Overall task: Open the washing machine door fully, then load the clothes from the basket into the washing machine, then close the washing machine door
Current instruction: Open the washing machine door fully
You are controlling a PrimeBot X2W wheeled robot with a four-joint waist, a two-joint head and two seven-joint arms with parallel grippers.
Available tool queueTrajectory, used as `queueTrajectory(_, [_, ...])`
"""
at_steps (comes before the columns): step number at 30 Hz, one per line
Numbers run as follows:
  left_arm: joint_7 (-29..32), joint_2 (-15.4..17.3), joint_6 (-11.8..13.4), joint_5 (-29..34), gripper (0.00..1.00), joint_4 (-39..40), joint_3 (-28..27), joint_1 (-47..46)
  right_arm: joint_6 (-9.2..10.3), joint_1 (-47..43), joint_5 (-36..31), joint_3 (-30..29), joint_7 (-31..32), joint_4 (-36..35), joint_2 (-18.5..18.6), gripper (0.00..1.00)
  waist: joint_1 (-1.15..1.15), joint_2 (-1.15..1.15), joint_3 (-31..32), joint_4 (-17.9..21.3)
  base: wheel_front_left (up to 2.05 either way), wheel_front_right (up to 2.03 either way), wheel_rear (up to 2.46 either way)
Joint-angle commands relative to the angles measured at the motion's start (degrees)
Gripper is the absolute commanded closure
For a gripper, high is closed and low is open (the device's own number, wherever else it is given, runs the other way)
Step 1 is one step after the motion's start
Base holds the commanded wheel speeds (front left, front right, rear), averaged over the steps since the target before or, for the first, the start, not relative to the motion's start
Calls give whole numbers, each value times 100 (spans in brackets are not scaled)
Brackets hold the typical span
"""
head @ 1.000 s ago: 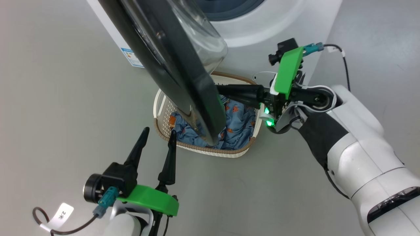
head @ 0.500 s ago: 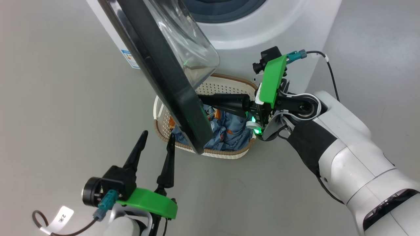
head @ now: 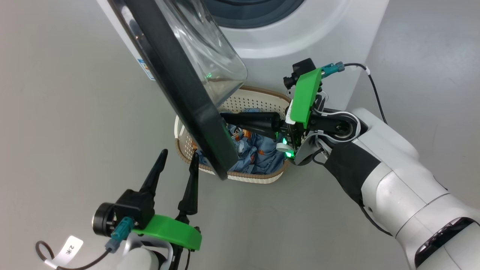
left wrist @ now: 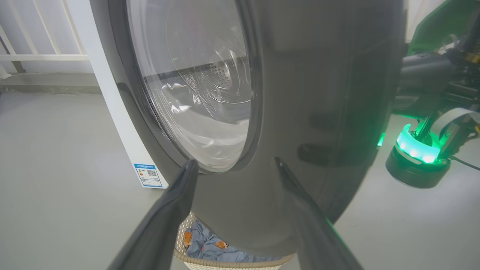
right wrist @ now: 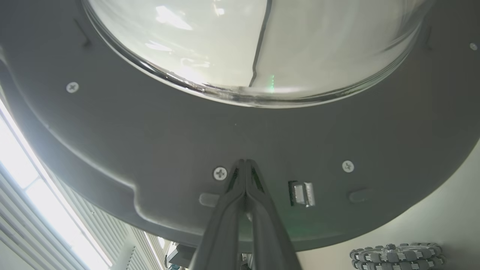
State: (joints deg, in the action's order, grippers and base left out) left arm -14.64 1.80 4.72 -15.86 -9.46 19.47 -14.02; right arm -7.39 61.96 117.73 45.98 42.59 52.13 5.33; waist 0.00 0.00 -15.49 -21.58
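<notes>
Plainly, in the head view the left gripper [head: 179,153] waits at 7 o'clock with its fingers spread wide and nothing between them, pointing up toward the washing machine door [head: 180,86]. The door hangs partly swung out, running from 11 o'clock down to the centre. It looks rigid, hinged and fairly weighty, with a glossy ring that would likely be slick, so a push on its inner plastic face near the free edge seems safer than any pinch on the bulging glass. Beneath its lower edge, just in front of the washing machine [head: 300,33], sits the basket [head: 262,177], with the clothes [head: 262,153] heaped inside. They look limp and light, best taken by a raised fold on top, and the basket itself is light enough to slide. From 3 o'clock the right gripper [right wrist: 245,162] reaches in behind the door with its fingers pressed together and empty. The left wrist view gives the door's outer face, a blue label [left wrist: 149,175] at 8 o'clock and a corner of the clothes at 6 o'clock. The right wrist view gives the grey inner face, with a metal latch [right wrist: 302,194] at 4 o'clock of the fingertips. They lie at that face, though contact is unclear.
</notes>
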Motion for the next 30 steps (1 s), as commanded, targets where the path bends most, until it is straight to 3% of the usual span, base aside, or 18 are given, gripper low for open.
queueTrajectory(1, [-36, 108, -1, 49, 0, 115, -225, 9, -10, -91, 52, 30, -92, -207, -110, 100, 0, 0, 42, 14, 0, 0, 0])
queueTrajectory(8, [-36, 108, -3, 130, 0, 68, -323, 82, -10, -368, -252, 176, -695, -720, 367, 100, 0, 0, 303, 144, 0, 0, 0])
queueTrajectory(14, [-36, 108, -21, 229, 0, 50, -433, 197, -10, -847, -1051, 362, -1682, -1517, 973, 100, 0, 0, 554, 358, 0, 0, 0])
queueTrajectory(19, [-36, 108, -32, 297, 0, 57, -554, 305, -10, -1261, -2416, 676, -3058, -2359, 1579, 100, 0, 0, 723, 563, 0, 0, 0])
queueTrajectory(20, [-36, 108, -32, 297, 0, 57, -554, 305, -10, -1261, -2416, 676, -3058, -2359, 1579, 100, 0, 0, 723, 563, 0, 0, 0])
queueTrajectory(24, [-36, 108, -41, 341, 0, 69, -676, 378, -10, -1637, -3482, 858, -4264, -2833, 1962, 100, 0, 0, 810, 722, 0, 0, 0])
queueTrajectory(30, [-36, 108, -69, 407, 0, 78, -800, 484, -10, -2225, -5052, 670, -5612, -2832, 2423, 100, 0, 0, 948, 894, 0, 0, 0])
